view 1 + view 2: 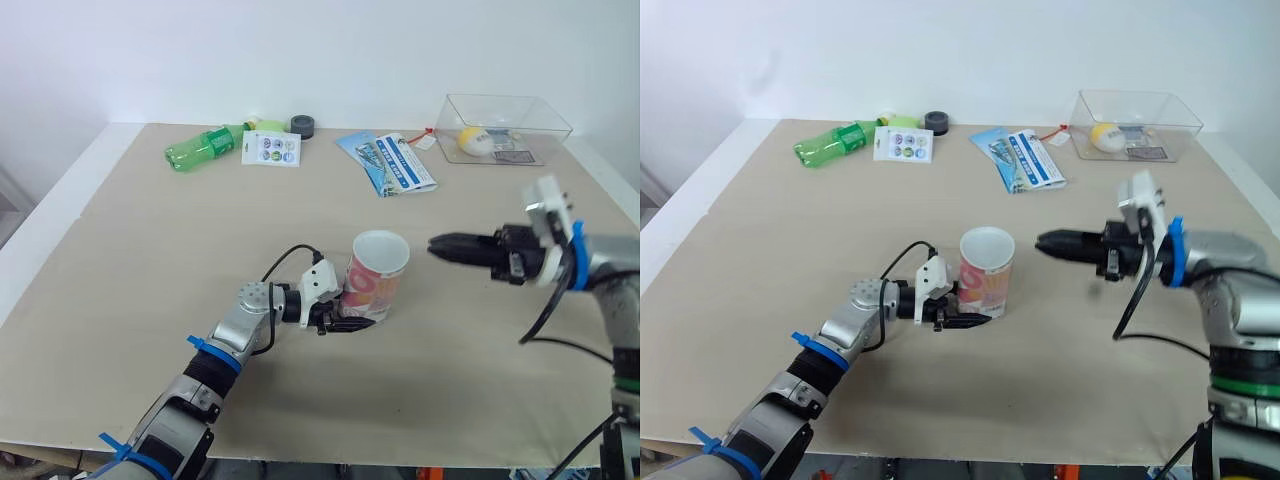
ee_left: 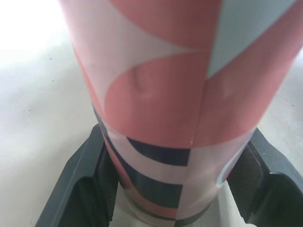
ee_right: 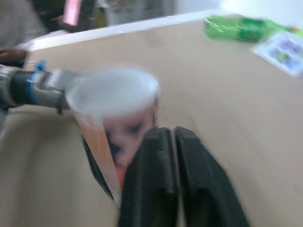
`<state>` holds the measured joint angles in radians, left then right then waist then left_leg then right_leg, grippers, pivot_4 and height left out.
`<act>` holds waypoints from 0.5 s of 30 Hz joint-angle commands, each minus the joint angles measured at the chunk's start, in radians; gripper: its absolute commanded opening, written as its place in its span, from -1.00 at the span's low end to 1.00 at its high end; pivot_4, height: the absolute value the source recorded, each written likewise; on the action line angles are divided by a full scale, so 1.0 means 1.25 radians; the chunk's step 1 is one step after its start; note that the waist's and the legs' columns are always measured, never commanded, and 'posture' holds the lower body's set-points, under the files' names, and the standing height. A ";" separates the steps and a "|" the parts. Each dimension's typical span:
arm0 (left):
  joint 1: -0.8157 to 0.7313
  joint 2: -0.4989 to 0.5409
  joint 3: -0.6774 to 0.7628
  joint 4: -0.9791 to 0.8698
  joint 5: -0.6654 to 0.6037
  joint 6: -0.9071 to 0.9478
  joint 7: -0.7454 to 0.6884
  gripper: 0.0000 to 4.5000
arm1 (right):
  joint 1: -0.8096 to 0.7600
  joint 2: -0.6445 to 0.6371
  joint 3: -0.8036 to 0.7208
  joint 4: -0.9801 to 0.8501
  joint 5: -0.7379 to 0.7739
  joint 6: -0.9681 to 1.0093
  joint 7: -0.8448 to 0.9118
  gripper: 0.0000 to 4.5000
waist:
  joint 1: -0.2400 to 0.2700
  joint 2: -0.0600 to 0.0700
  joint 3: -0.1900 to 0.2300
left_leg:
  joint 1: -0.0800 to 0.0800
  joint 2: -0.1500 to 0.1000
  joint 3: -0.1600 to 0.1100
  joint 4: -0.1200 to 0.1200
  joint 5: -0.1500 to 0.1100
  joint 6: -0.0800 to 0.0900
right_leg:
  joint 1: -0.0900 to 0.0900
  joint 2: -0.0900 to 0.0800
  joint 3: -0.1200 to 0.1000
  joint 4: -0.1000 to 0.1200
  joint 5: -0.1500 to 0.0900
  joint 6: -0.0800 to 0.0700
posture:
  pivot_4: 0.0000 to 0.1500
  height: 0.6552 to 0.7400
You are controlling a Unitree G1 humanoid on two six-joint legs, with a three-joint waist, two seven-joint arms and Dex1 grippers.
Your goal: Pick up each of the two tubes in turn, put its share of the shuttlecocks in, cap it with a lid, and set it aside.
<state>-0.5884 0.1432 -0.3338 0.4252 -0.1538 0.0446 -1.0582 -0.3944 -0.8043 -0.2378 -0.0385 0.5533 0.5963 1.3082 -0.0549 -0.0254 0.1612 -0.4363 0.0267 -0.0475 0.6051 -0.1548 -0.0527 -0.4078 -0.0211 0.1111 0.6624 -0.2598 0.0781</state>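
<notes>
A paper cup (image 1: 378,270) with a pink, white and dark blue pattern stands upright and empty-looking on the middle of the beige table (image 1: 150,280). My left gripper (image 1: 355,318) reaches in low from the left and is half open around the cup's base (image 2: 161,189), with one black finger (image 2: 90,184) against each side. My right gripper (image 1: 435,246) hovers to the right of the cup at rim height. It points at the cup with its fingers (image 3: 161,156) pressed together, empty, a short gap away from the rim (image 3: 113,90).
Along the table's far edge lie a green plastic bottle (image 1: 205,148), a sticker card (image 1: 270,149), a dark tape roll (image 1: 303,125) and blue leaflets (image 1: 390,162). A clear plastic box (image 1: 452,125) holding a yellow object (image 1: 478,140) stands at the far right.
</notes>
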 commanded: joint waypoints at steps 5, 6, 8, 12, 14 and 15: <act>0.002 0.016 0.015 0.011 0.003 -0.015 -0.006 1.00 | 0.108 0.066 0.033 0.018 -0.058 -0.179 -0.031 0.47 | 0.001 0.001 0.001 | 0.001 0.000 0.000 0.001 0.000 0.000 | 0.001 0.001 0.000 0.000 0.001 0.000 | 1.00 1.00; 0.001 0.018 0.017 0.010 -0.001 -0.018 -0.010 1.00 | 0.113 0.069 0.045 0.025 -0.063 -0.193 -0.026 0.56 | 0.001 0.001 0.002 | 0.001 0.000 0.000 0.001 0.000 0.000 | 0.001 0.001 0.000 0.000 0.001 0.000 | 1.00 1.00; -0.001 0.018 0.022 0.006 -0.007 -0.028 -0.013 1.00 | 0.117 0.075 0.065 0.039 -0.072 -0.218 -0.020 0.96 | -0.001 0.002 0.003 | 0.001 0.000 0.000 0.001 0.000 0.000 | 0.001 0.001 0.000 0.000 0.001 0.000 | 1.00 1.00; -0.005 0.027 0.030 0.004 -0.007 -0.041 -0.025 1.00 | 0.111 0.089 0.106 0.065 -0.085 -0.246 -0.012 0.98 | 0.000 0.003 0.004 | 0.001 0.000 -0.001 0.001 0.000 0.000 | 0.001 0.001 0.000 0.000 0.001 0.000 | 1.00 1.00; -0.002 0.038 0.032 0.000 -0.007 -0.046 -0.034 1.00 | 0.108 0.098 0.124 0.073 -0.089 -0.254 -0.011 0.98 | 0.000 0.003 0.004 | 0.000 0.000 -0.001 0.001 0.000 0.000 | 0.001 0.001 0.000 0.000 0.001 0.000 | 1.00 1.00; -0.001 0.044 0.036 -0.004 -0.011 -0.045 -0.039 1.00 | 0.108 0.103 0.135 0.074 -0.090 -0.256 -0.009 0.98 | 0.000 0.003 0.004 | 0.000 0.000 -0.001 0.001 0.000 0.000 | 0.001 0.001 0.000 0.000 0.001 0.000 | 1.00 1.00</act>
<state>-0.5881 0.1859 -0.3107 0.4321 -0.1578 -0.0012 -1.0955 -0.2455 -0.6785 -0.0761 0.0630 0.4414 0.2937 1.2855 -0.0550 -0.0218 0.1665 -0.4359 0.0271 -0.0486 0.6058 -0.1543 -0.0526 -0.4068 -0.0197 0.1110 0.6624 -0.2589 0.0780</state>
